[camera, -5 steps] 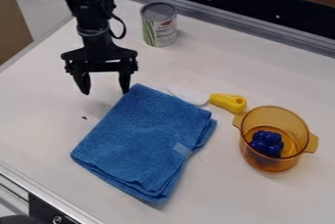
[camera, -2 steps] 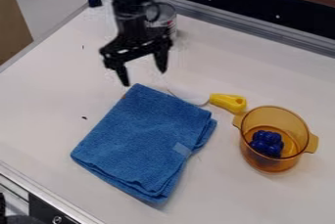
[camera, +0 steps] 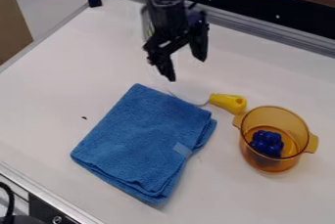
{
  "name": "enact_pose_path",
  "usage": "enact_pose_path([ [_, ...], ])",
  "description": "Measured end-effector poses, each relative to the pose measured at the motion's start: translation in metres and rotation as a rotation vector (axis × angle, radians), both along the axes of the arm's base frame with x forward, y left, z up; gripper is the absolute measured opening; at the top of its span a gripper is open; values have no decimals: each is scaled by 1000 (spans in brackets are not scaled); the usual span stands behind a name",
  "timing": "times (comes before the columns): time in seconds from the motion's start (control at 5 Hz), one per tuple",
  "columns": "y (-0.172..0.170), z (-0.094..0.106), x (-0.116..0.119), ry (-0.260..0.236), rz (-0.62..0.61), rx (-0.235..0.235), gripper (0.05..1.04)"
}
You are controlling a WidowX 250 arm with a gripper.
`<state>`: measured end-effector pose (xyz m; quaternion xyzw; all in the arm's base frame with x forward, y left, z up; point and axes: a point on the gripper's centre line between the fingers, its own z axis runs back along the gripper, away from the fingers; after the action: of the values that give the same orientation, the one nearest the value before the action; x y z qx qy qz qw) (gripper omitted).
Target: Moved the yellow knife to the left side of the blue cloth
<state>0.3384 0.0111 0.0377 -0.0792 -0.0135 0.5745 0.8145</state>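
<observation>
Empty gripper [camera: 186, 69] being swung toward knife [camera: 227, 102]

The gripper is being carried rightward in view and turned, past the top corner of the cloth [camera: 140, 142]; its grip is being kept spread, with nothing grasped. Below it and to its right, the knife is being left lying along the cloth's upper-right edge. A pick-up is apparently being lined up; the transfer to the left is still being awaited.

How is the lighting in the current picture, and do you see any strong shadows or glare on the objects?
Camera view: soft, fairly even light, no hard shadows on the white table; slight shading under the lower edge of the blue cloth; small highlights on the blue cluster; the knife has a pale blade that nearly blends into the table.
</observation>
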Motion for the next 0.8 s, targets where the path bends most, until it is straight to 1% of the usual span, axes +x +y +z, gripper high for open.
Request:
enact_pose_path([
  [0.2, -21, -9, 9, -12, 159, 1, 997],
  [0.4, -37, -23, 19, 5, 251, -1, 997],
  [0.6, -44, -36, 19, 30, 309, -10, 997],
  [0.8, -49, -48, 18, 54, 308, 3, 997],
])
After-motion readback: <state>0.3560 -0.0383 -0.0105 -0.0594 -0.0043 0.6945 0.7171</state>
